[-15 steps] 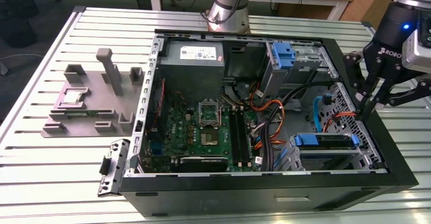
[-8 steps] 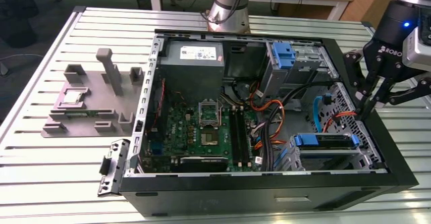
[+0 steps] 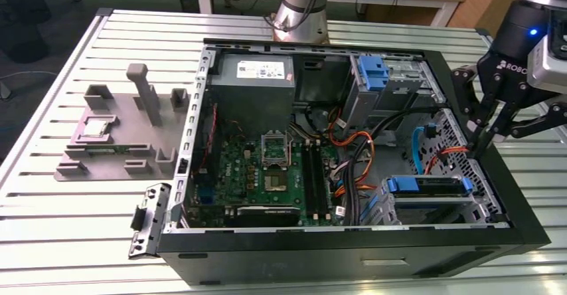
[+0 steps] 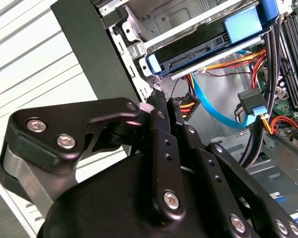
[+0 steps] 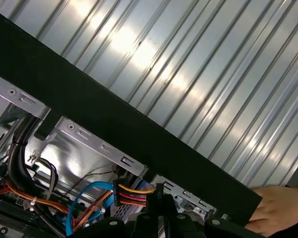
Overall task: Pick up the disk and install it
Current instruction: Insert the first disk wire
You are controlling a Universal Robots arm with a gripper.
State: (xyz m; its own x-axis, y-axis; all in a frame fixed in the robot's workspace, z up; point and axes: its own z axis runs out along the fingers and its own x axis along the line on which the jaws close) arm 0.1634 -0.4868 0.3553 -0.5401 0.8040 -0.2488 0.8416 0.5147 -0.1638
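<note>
An open black computer case (image 3: 354,262) lies on a slatted metal table (image 3: 106,228), its green motherboard (image 3: 265,169) facing up. The disk (image 3: 425,185), edged by its blue carrier, sits inside the metal drive cage at the case's near corner on the exterior view's right, though whether it is fully home is hard to judge. The gripper (image 3: 481,150) hangs just above the case wall near that cage; in both wrist views its black fingers (image 4: 159,106) appear pressed together, most likely gripping the wall's top edge, and a person's hand (image 5: 275,208) rests by the case edge
</note>
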